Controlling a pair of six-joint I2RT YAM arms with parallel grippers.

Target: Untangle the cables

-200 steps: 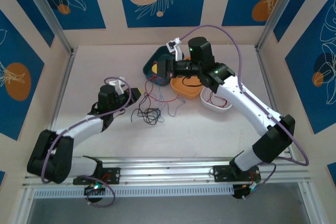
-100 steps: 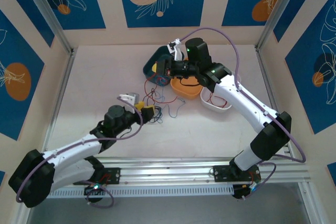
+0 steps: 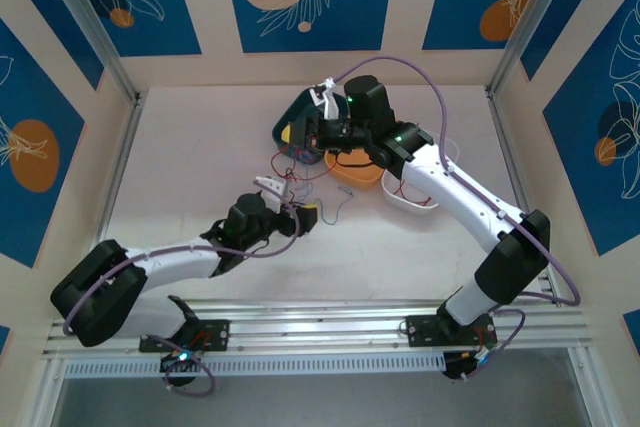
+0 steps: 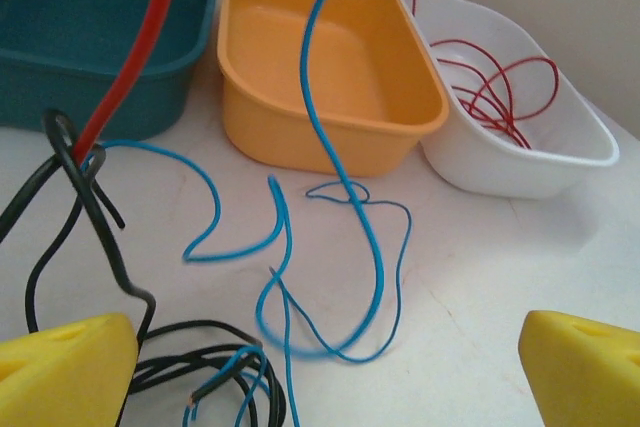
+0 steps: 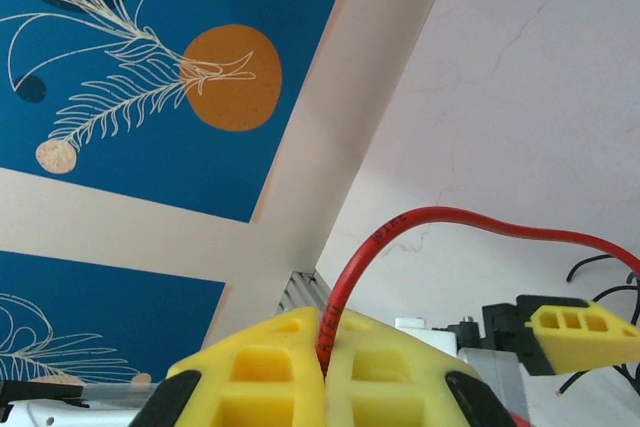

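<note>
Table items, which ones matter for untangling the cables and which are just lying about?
For the job: thin red cable, thin blue cable, thin black cable, teal plastic tub, orange plastic tub, white plastic tub.
Lying about: nothing.

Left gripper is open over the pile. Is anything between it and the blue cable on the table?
Nothing visible. The blue cable lies on the bare table between the left gripper's open fingers. The black cable loops beside one fingertip and tangles with the blue one's end, so a low grab might catch both.
</note>
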